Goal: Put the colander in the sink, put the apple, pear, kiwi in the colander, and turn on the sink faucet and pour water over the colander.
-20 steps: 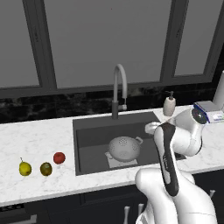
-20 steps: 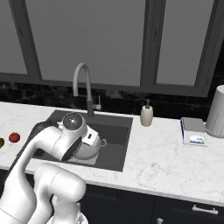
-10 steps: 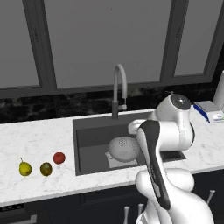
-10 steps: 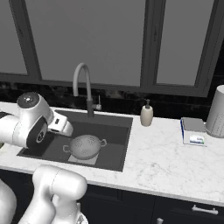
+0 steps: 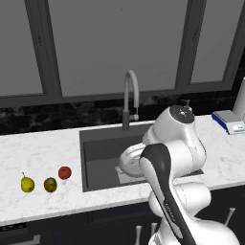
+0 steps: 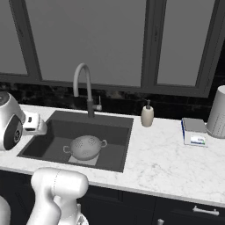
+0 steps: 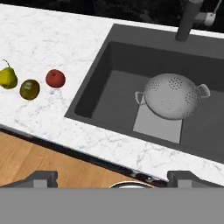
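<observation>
Beside the sink (image 7: 94,94) edge, apple (image 7: 55,78), kiwi (image 7: 29,89).

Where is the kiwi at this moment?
The kiwi lies on the white counter left of the sink in the left base view, between the pear and the apple, apart from both.

Silver hole-dotted colander (image 7: 172,96), dark grey sink (image 7: 107,74) with light grey plate (image 7: 153,124), white veined marble counter (image 7: 48,39); red apple (image 7: 55,78), olive-brown kiwi (image 7: 29,89), yellow-green pear (image 7: 7,77).
</observation>
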{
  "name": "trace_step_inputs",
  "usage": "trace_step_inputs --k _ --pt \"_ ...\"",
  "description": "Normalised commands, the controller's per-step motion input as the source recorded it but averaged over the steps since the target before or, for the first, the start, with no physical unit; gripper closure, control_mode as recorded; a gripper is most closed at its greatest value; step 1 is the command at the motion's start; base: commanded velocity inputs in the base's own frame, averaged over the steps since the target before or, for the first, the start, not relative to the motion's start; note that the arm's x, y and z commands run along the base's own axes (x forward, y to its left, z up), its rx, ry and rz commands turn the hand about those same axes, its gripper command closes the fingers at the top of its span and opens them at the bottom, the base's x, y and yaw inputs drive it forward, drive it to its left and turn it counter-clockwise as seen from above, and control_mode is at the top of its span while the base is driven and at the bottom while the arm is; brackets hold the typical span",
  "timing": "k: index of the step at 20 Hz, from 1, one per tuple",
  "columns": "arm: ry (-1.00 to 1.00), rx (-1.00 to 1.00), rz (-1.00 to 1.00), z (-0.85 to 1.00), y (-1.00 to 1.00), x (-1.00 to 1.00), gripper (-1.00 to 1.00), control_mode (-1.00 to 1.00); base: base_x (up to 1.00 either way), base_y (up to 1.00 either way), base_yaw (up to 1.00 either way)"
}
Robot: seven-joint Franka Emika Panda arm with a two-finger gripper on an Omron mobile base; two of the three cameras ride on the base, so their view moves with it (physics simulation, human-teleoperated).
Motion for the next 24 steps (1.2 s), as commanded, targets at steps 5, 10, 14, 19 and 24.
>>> trace_step_inputs --k 5,10,14,19,24 --pt "0.0 -0.05 0.31 0.0 0.98 -0.47 -1.0 -1.0 0.0 0.0 0.0" --pt "0.0 -0.09 0.15 0.0 0.99 -0.41 -1.0 -1.0 0.0 0.0 0.0" --pt "-0.05 -0.1 0.0 0.0 0.87 -0.07 -1.0 -1.0 0.0 0.0 0.0" --pt "-0.01 -0.12 0.0 0.0 1.0 0.12 -1.0 -1.0 0.0 0.0 0.0" --pt "0.0 -0.09 0.0 0.0 0.94 0.34 -1.0 -1.0 0.0 0.0 0.0"
